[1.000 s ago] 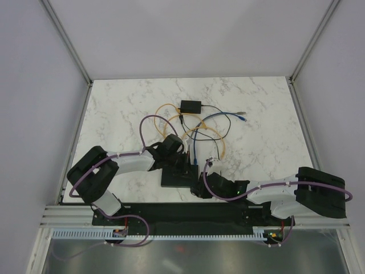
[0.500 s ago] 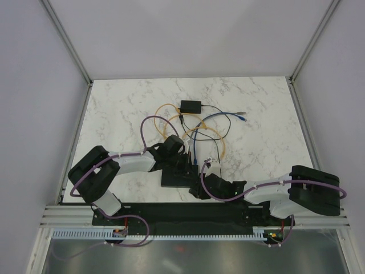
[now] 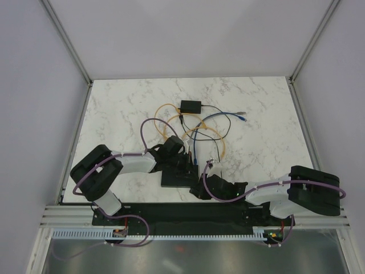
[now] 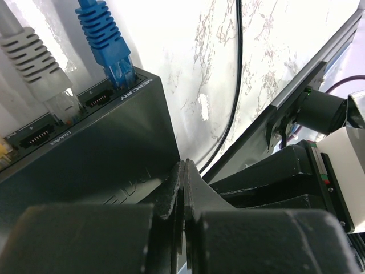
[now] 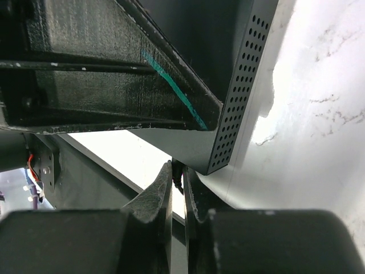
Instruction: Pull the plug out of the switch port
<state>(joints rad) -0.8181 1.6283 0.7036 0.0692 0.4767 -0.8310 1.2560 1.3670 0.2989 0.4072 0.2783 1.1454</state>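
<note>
The switch [image 3: 178, 179] is a flat black box near the table's front edge. In the left wrist view its top [image 4: 97, 154] fills the lower left. A blue plug [image 4: 111, 48] sits in the corner port and a grey plug [image 4: 48, 80] two ports over, with an empty port [image 4: 98, 98] between. My left gripper [image 4: 183, 166] is shut and empty, low over the switch top behind the ports; it also shows from above [image 3: 185, 165]. My right gripper [image 5: 178, 169] is shut at the switch's perforated side [image 5: 242, 91], near its corner; a small dark bit shows between the tips.
A smaller black box [image 3: 190, 105] with thin black leads lies farther back. Yellow [image 3: 169, 118], blue [image 3: 195, 145] and black [image 3: 147, 127] cables loop between it and the switch. A thin black lead [image 4: 236, 85] runs past the switch's right side. The black base rail [image 3: 188, 212] is along the table's front edge.
The right arm has drawn in to the left, its gripper staying at the switch's near right corner. The left arm has shifted slightly; its gripper stays over the switch.
</note>
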